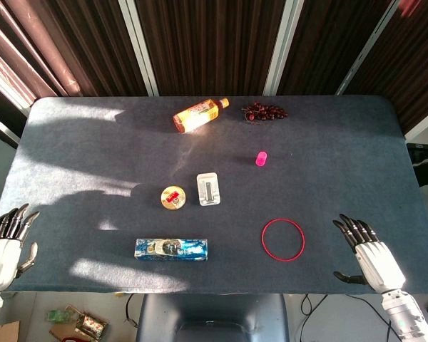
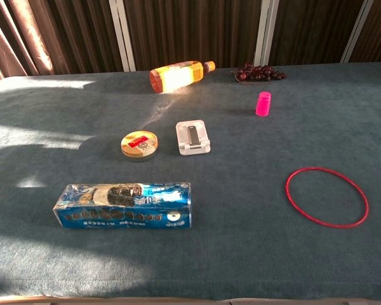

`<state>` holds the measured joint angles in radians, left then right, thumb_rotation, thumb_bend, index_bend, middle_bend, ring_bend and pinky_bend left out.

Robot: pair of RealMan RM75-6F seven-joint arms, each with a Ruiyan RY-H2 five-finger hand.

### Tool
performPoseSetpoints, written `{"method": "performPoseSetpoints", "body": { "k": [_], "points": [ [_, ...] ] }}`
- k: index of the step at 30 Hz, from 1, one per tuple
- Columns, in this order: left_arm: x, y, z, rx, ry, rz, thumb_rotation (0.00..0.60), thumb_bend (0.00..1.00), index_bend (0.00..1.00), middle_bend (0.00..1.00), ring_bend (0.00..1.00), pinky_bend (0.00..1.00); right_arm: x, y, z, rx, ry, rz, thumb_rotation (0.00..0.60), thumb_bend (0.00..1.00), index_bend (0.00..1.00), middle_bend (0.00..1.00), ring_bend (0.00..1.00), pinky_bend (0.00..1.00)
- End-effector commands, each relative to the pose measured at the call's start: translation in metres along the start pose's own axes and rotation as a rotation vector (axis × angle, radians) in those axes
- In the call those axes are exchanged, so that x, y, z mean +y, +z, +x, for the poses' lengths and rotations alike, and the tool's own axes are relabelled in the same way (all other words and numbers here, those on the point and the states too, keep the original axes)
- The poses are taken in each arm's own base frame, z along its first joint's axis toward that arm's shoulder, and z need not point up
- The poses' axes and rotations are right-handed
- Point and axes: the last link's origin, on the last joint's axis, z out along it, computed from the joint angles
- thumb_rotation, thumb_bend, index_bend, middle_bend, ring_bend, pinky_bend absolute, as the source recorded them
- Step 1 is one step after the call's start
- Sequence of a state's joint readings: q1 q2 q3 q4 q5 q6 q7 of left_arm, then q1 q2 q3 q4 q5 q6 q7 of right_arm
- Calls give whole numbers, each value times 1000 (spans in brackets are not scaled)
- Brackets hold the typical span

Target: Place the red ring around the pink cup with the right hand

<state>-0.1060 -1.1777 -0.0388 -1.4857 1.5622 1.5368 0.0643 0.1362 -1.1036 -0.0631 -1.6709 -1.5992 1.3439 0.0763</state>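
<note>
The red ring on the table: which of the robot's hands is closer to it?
The right hand. It rests open just right of the red ring, apart from it. The left hand sits at the table's opposite edge, far across.

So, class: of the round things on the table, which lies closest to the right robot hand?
The red ring, flat beside the right robot hand; the round tin lies farther left.

the thin red ring (image 1: 283, 239) (image 2: 327, 196) lies flat on the dark desk (image 1: 93, 157) (image 2: 241, 254), near its front edge. the small pink plastic cup (image 1: 261, 158) (image 2: 263, 103) stands upright well apart from it, farther back on the desk.
</note>
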Motion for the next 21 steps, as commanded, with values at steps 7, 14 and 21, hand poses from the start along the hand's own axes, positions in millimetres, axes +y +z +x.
{"method": "performPoseSetpoints", "body": {
  "k": [7,14,21],
  "points": [
    [-1,7,-2,-14,-24,-22,600,542,125,1,43,127,-1,-3,-2,-12,-12,-21,600,32,0,0,0,147],
    [-1,12,-4,-33,-40,-42,600,543,139,2,43,127,-6,-7,-5,-77,13,26,600,32,0,0,0,151],
    [-5,12,0,-24,-63,-24,600,544,147,7,43,128,-21,-9,-3,-61,-3,207,600,31,0,61,151,373]
  ]
}}
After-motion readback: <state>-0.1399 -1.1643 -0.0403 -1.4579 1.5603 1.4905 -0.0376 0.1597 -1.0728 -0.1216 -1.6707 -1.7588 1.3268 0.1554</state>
